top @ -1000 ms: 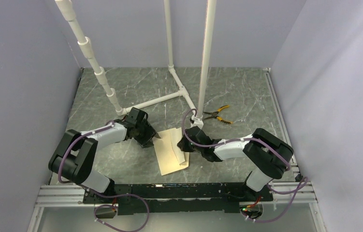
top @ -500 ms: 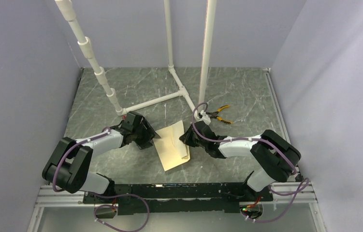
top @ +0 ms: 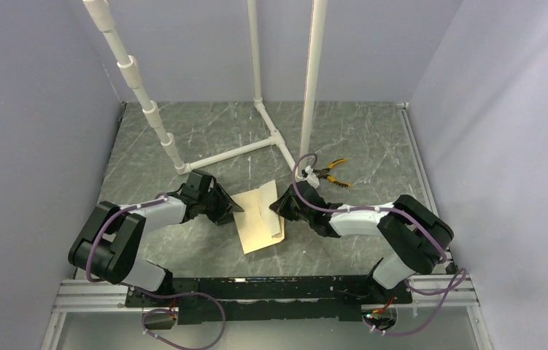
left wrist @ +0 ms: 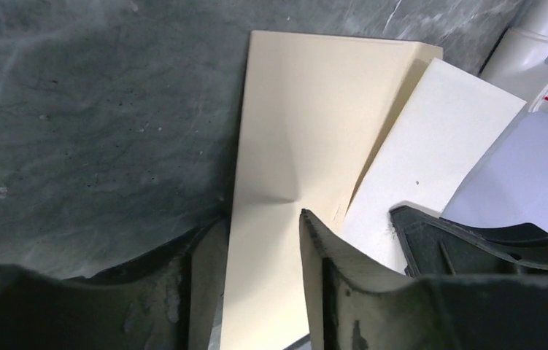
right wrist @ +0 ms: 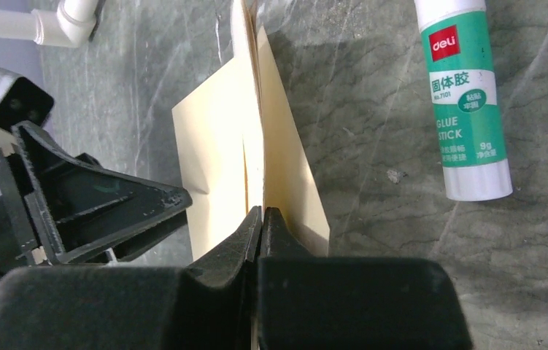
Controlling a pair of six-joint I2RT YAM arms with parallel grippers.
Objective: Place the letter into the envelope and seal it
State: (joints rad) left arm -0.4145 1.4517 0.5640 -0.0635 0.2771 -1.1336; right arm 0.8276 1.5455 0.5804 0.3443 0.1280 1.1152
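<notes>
- Right gripper (right wrist: 260,213): fingers pressed together, clamped on a raised fold at the right edge of the envelope (top: 258,227).
- Left gripper (left wrist: 256,224): fingers apart, straddling the envelope's left edge without pinching it.
- Envelope: plain tan, unpatterned, lying on the counter (top: 373,138) between the two grippers, long side running away from the arms. A crease crosses its flat face.
- Letter: no sheet can be identified as such; whether it sits inside the envelope cannot be told.
- Surroundings: glue stick (right wrist: 464,102), white with a green label, lies on the counter just right of the envelope. Yellow-handled pliers (top: 329,173) lie beyond the right gripper. White pipes (top: 230,154) cross the counter behind the envelope.
- Obstruction: both grippers crowd the envelope's far end in the top view.
- View differences: the glue stick shows only in the right wrist view. The left wrist and top views both show the raised fold as a pale, plain panel leaning toward the right gripper. The right wrist view shows it edge-on.
</notes>
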